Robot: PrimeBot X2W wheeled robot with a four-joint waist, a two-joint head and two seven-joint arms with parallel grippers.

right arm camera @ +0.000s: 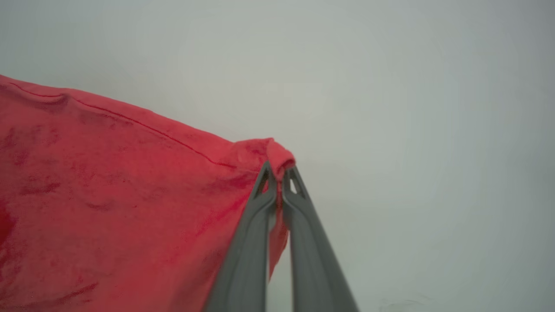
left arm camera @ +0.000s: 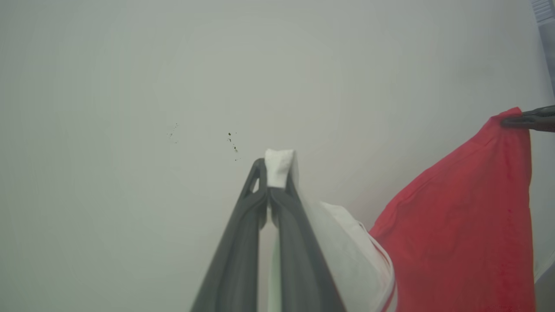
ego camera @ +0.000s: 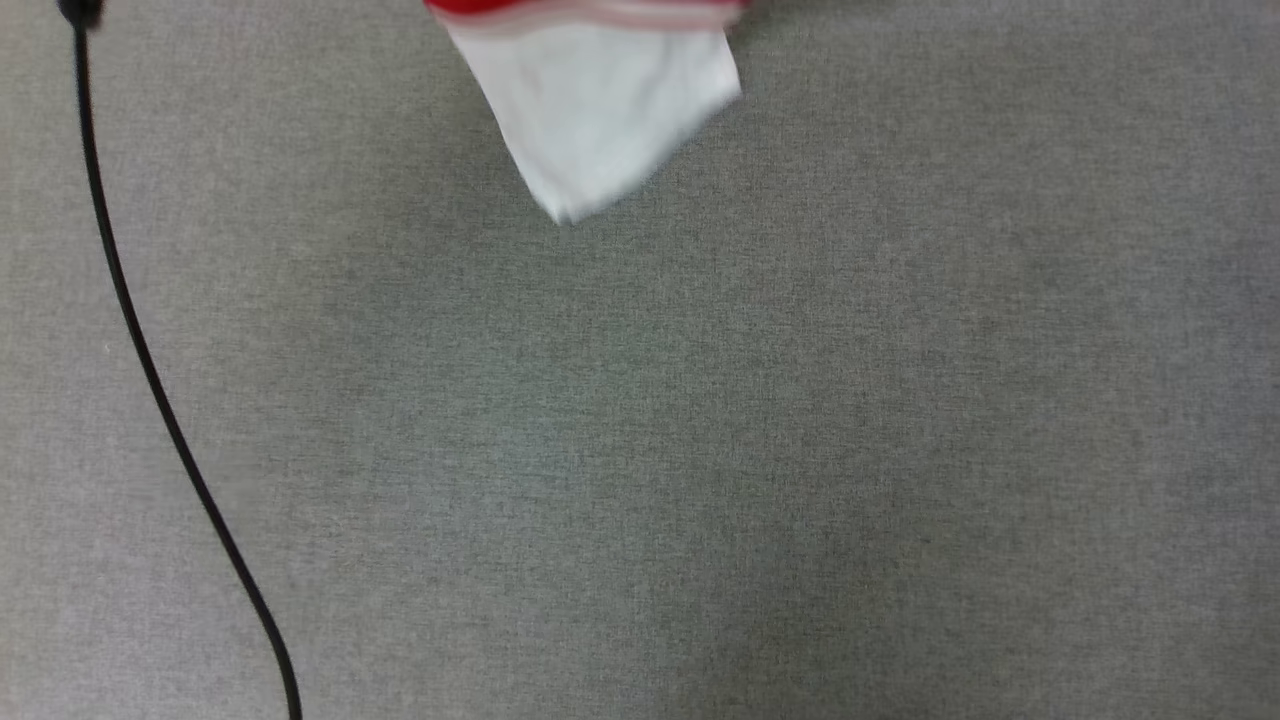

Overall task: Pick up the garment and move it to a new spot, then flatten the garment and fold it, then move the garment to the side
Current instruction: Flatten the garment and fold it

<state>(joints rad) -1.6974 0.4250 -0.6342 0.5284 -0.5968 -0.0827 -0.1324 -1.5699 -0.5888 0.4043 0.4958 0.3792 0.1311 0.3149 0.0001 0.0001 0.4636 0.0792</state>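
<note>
Nearest, the grey woven surface lies bare. A black cable runs from its near edge up the left side to the far left corner. At the middle of the far edge a white sleeve of the garment hangs point-down and blurred, with red-and-white trim above it. Whether its tip touches the surface I cannot tell.

The left gripper has its fingers pressed together on a small fold of white sleeve cloth, and a nub of it pokes past the tips. The sleeve and striped trim fall away below. Beyond them the red body stretches across to the right gripper, whose fingers are likewise closed tight on a bunched red corner beside a stitched hem. Behind both is a plain pale backdrop.

The cloth looks light, soft and quite limp: it sags between the two holds and takes no shape of its own. It likely carries easily but will swing, and a thin pinch of smooth jersey could slide out under a tug. One hold on a sleeve and one on a hem corner hangs it askew. For laying flat, matching points such as both shoulders or both hem corners, taken at seams where the cloth is doubled, would probably spread it evenly.
</note>
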